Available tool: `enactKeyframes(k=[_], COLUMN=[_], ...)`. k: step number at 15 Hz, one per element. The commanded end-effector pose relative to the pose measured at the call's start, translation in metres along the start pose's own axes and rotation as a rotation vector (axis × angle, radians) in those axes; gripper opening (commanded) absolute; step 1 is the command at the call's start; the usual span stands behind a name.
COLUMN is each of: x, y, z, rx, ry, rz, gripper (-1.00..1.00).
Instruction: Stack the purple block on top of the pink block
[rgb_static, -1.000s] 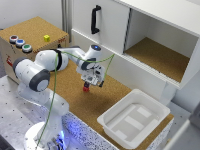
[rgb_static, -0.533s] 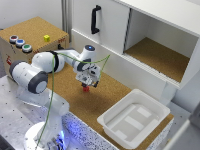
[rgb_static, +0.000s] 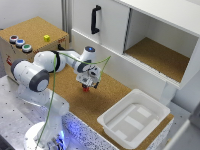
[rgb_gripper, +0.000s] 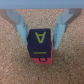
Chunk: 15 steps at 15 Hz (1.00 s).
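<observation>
Wrist view: I see the purple block (rgb_gripper: 41, 43) clamped between my hand's (rgb_gripper: 40, 36) fingers, seated on the pink block (rgb_gripper: 43, 59) atop the cork surface (rgb_gripper: 15, 70). Only the release seems left.

A yellow capital letter "A" stands on the side of the purple block (rgb_gripper: 40, 44) that faces the wrist camera, with a short yellow line beneath it. The exterior view is too blurred for any writing on the arm or cabinet to be read.
</observation>
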<state>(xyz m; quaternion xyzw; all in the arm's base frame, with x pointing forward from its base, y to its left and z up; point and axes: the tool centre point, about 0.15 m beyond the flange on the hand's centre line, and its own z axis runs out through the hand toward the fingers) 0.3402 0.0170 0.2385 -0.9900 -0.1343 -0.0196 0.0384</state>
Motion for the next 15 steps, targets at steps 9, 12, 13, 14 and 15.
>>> enactKeyframes(k=[9, 12, 13, 14, 15], x=[-0.002, -0.012, -0.014, -0.015, -0.017], y=[-0.051, -0.068, -0.074, -0.08, -0.086], z=[-0.107, -0.087, -0.082, -0.076, -0.071], rx=[-0.062, -0.038, -0.034, -0.017, -0.01], ry=[0.039, -0.001, -0.003, -0.002, 0.0], rz=[-0.041, -0.044, -0.043, -0.039, -0.039], gripper=[1.0, 1.0, 1.0, 1.0, 1.0])
